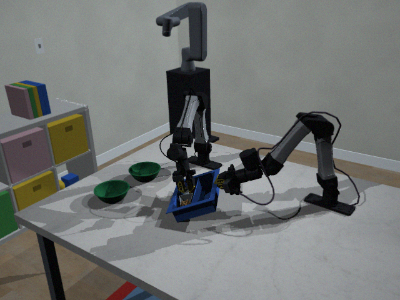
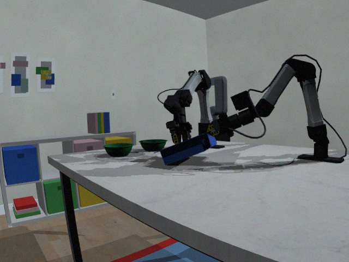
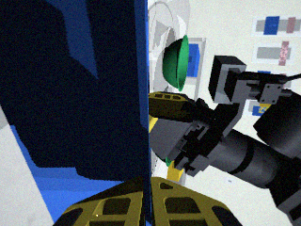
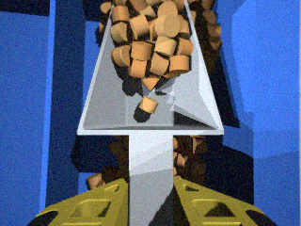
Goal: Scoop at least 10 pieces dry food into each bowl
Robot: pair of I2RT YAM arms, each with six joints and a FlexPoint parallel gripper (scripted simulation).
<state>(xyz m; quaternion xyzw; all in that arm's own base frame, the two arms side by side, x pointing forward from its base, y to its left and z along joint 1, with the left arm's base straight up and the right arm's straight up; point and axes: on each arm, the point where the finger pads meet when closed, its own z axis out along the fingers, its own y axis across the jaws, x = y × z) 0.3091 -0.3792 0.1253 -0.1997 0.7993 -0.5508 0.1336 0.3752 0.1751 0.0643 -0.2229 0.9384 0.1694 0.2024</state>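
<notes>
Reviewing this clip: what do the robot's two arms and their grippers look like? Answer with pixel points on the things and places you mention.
Both the left arm (image 1: 295, 145) (image 2: 281, 81) and right arm (image 1: 190, 112) (image 2: 194, 81) have grey links, black joints and dark cables. The left gripper (image 1: 217, 181) (image 2: 210, 130) (image 3: 148, 185) and right gripper (image 1: 186, 190) (image 2: 181, 142) (image 4: 150, 186) have yellow, tapered fingers with cut-out openings.

Dim, cool light falls across a pale table (image 1: 290, 245) (image 2: 225, 180), where overlapping gray shadows with hard, jagged edges spread around two green bowls (image 1: 111, 190) (image 2: 118, 149) and a tilted blue box (image 1: 197, 211) (image 2: 186, 149). The black joints of both arms sink toward solid darkness in the top and exterior views. Fine grain speckles the walls. The left wrist view sets the box's nearly black interior against a brighter background. Stronger light reaches the right wrist view, brightening a pale scoop (image 4: 150, 153) and casting dark shadows beside the tan pieces (image 4: 141, 49).
</notes>
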